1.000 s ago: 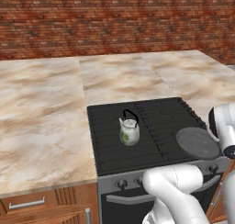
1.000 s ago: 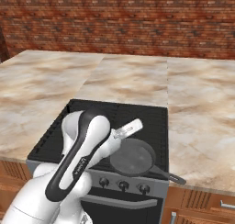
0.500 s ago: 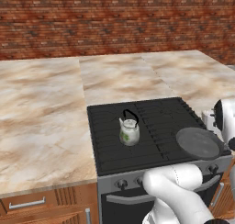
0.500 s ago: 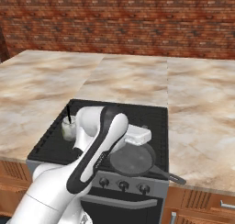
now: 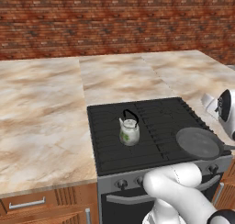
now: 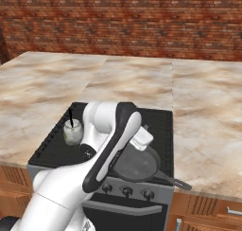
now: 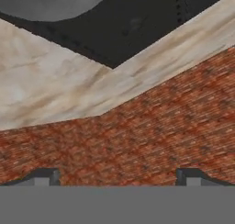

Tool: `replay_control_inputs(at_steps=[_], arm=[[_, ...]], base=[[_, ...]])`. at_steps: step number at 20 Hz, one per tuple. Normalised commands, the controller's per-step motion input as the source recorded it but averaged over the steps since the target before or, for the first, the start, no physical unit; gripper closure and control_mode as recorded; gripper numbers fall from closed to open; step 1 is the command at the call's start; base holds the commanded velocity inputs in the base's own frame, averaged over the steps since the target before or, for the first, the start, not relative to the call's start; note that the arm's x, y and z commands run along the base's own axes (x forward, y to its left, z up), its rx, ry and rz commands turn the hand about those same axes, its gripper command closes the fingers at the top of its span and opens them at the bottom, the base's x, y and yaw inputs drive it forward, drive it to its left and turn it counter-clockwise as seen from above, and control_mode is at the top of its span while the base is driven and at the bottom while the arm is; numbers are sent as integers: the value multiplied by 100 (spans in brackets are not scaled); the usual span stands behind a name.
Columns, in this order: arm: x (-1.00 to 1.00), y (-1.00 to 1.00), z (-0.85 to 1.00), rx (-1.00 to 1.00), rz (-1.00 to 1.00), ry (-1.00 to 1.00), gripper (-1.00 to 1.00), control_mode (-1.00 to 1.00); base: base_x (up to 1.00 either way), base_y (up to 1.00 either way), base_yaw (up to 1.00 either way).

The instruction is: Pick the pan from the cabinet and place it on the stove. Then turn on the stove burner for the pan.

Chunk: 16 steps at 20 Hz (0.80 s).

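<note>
**Pan on the stove, fingers spread and empty**

The pan sits on the front right corner of the stove, its handle sticking out past the range's right edge. The kettle stands on the grate well to its left. The fingers are spread wide with nothing between them, facing the brick wall and marble worktop.

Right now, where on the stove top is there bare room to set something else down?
The stove has bare grate along its back row, behind the kettle, and at the front left corner. The front right is crowded: the pan sits there, its handle over the right edge. The marble counter on both sides is bare.
</note>
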Motion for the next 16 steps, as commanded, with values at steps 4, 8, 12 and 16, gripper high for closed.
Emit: replay_control_inputs(at_steps=[4, 8, 12, 16], arm=[[-35, -12, 71, 66, 3, -3, -100, -100], [-47, -14, 73, 65, 0, -6, -100, -100], [-50, -15, 73, 66, 0, -6, -100, -100], [-39, -15, 68, 69, 0, -4, -100, -100]], base=[[0, 0, 0], [0, 0, 0], [0, 0, 0], [0, 0, 0]])
